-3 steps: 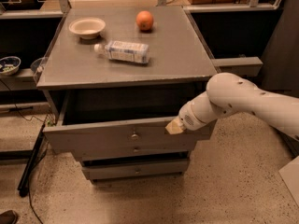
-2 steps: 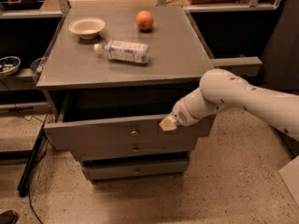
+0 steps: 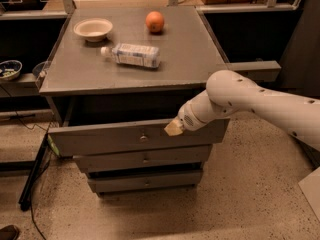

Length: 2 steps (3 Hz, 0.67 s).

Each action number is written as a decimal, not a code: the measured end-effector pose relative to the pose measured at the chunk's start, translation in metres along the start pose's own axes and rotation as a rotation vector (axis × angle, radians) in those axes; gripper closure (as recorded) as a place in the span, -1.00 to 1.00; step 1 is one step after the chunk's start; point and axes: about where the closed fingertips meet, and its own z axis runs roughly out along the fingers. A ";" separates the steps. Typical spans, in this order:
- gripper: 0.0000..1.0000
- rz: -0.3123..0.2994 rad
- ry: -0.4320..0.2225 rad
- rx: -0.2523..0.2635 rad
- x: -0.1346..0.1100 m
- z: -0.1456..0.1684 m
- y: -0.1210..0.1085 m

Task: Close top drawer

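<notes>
The top drawer [image 3: 100, 139] is a wide grey drawer, pulled out from under the cabinet top, with a small metal knob [image 3: 143, 137] at its centre. Its dark inside shows above the front panel. My gripper [image 3: 173, 128] comes in from the right on a white arm and rests against the upper edge of the drawer front, just right of the knob.
On the grey cabinet top [image 3: 190, 59] lie a white bowl [image 3: 93, 29], an orange [image 3: 155, 21] and a plastic bottle [image 3: 131, 55] on its side. Two narrower drawers [image 3: 145, 159] sit below. A dark stand leg [image 3: 32, 176] is on the floor at left.
My gripper has moved left along the drawer front toward the knob. The drawer front appears slightly further in than before.
</notes>
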 end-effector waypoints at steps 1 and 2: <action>1.00 -0.002 -0.001 0.000 -0.001 0.001 0.000; 1.00 -0.026 -0.010 0.005 -0.014 0.001 -0.006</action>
